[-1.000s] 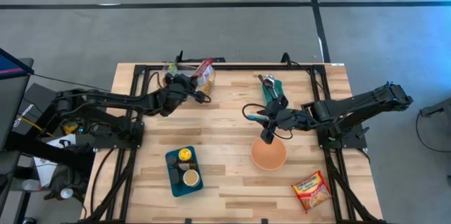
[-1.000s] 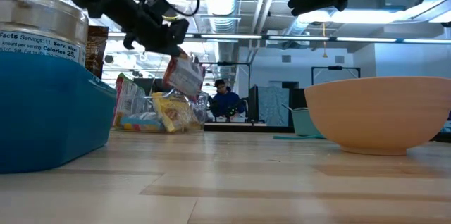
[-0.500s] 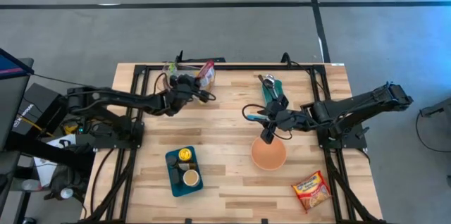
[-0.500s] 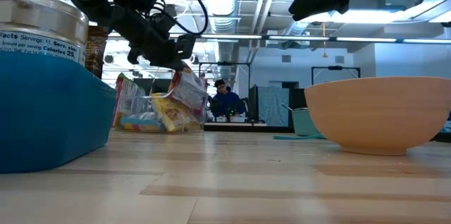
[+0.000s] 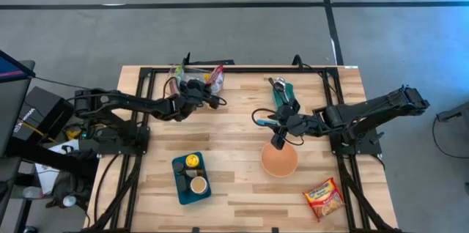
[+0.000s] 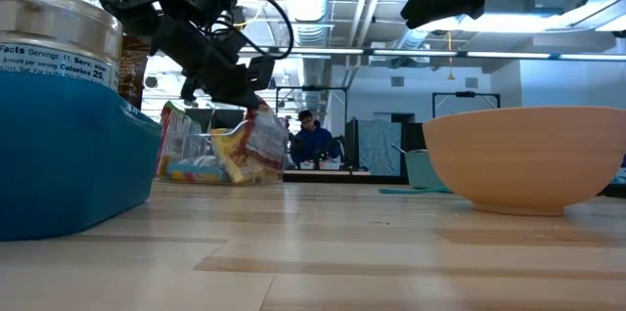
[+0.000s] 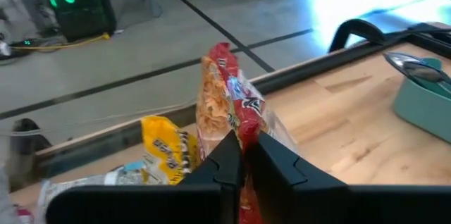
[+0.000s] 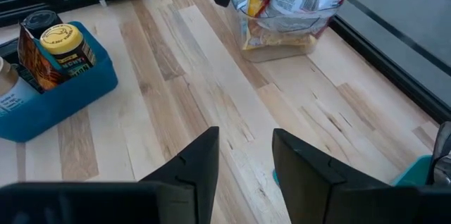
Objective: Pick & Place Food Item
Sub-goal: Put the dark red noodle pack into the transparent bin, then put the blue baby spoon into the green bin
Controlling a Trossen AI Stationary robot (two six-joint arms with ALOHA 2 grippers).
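A red snack packet [image 7: 229,101] is in my left gripper [image 7: 244,155], which is shut on it at the table's far left. The packet [image 6: 266,141] hangs down beside a yellow packet [image 7: 163,146] and other food packets in a clear container [image 8: 285,20]. In the high view the left gripper [image 5: 203,87] stands over that container [image 5: 183,80]. My right gripper [image 8: 243,157] is open with nothing between its fingers, hovering above the far rim of an orange bowl [image 5: 279,160]. My left gripper pinches the red packet between its two fingers at one edge [image 7: 242,131]. The fingers come slanting down from the table's left. The packet stands on edge, tilted, and its lower end [image 6: 269,166] is down among the other packets; whether it rests there I cannot tell.
A blue tray [image 5: 180,186] with cans stands near the front left. A teal tray [image 5: 281,92] with utensils lies at the far middle. A ramen packet [image 5: 323,197] lies at the front right. Black frame rails run along the table's far and side edges.
My left gripper has sunk and gone a little to the right, rolling slightly, still shut on the red packet. The packet has come down from above the container to hang among the other packets.
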